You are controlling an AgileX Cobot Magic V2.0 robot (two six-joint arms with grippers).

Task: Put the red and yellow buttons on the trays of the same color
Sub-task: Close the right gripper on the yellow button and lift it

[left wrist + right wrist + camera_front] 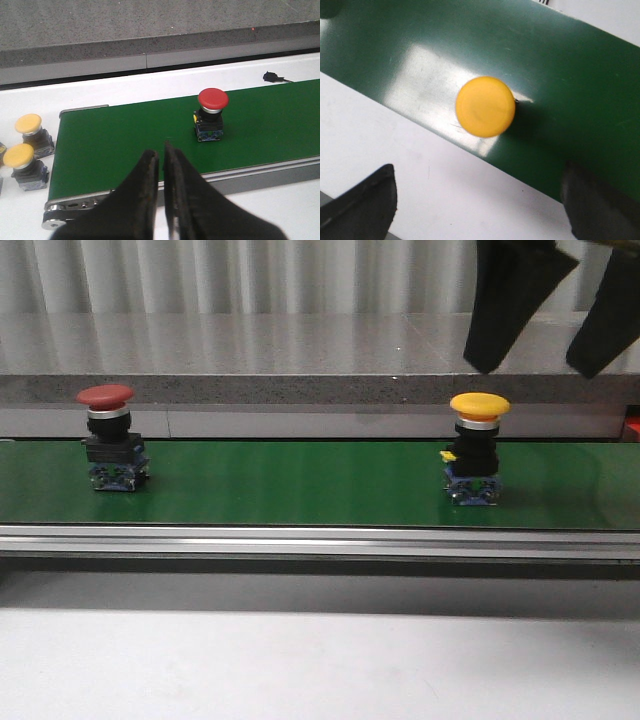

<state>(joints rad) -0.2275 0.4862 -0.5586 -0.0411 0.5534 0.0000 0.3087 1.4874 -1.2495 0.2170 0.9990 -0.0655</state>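
A green conveyor belt (300, 485) ran left to right across the white desk (300, 660), bounded on its near side by an aluminium rail (300, 538). The red button (108, 435) stood upright at the left part of the belt, clear of both belt edges. The yellow button (477, 445) stood upright at the right part, well apart from the red one, with bare belt between them. The right gripper (560, 310) hung above and slightly right of the yellow button, not touching it; its jaws were spread wide, and in the right wrist view the yellow cap (485, 106) lay near the belt's edge with room on every side. The left gripper (161, 165) hovered over the near belt edge, its jaws nearly closed and holding nothing. Beyond the left belt end, two spare yellow buttons (29, 131) stood on the desk. No trays were visible.
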